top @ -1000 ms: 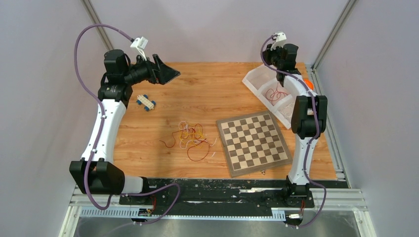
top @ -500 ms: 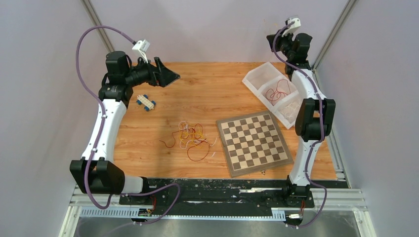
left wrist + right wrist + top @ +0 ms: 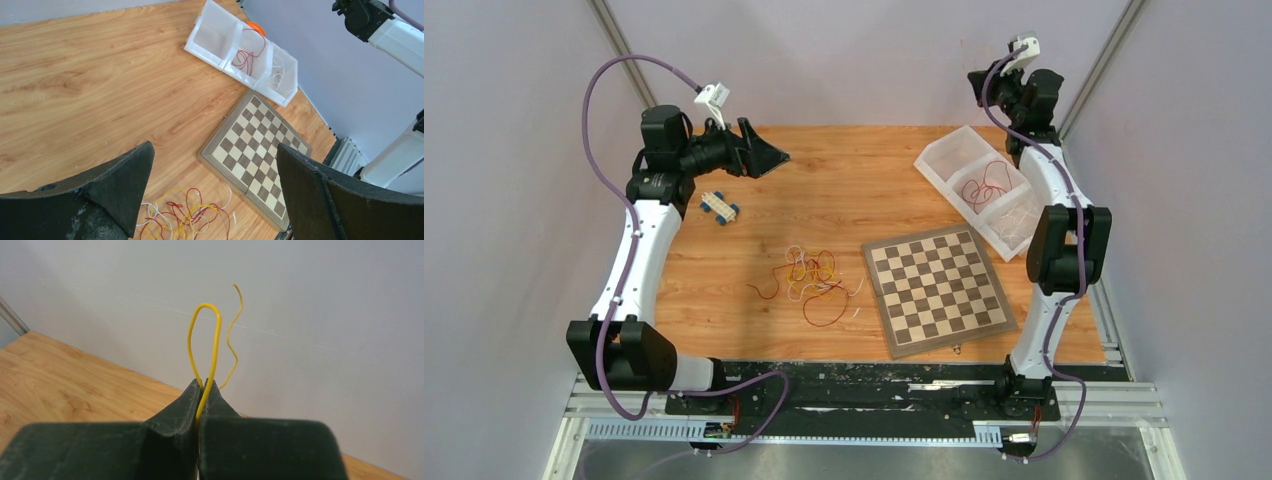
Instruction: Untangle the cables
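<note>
A tangle of thin red, yellow and white cables point(image 3: 812, 278) lies on the wooden table left of the chessboard; it also shows at the bottom of the left wrist view as the cables point(image 3: 185, 216). My left gripper point(image 3: 769, 152) hangs high over the back left of the table, and in its own view the left gripper point(image 3: 214, 147) is open wide and empty. My right gripper point(image 3: 204, 382) is raised at the back right by the wall, shut on a yellow cable point(image 3: 216, 335) that loops up out of its tips.
A clear three-part tray point(image 3: 934, 165) sits at the back right, with a red cable point(image 3: 984, 188) in its middle part and a white cable point(image 3: 1024, 215) in the nearest part. A chessboard point(image 3: 937, 290) lies right of the tangle. A small blue-and-white toy point(image 3: 719, 207) lies at the left.
My right arm has risen and swung back from above the tray toward the back right corner. The left arm has hardly moved. The tangle lies as before.
</note>
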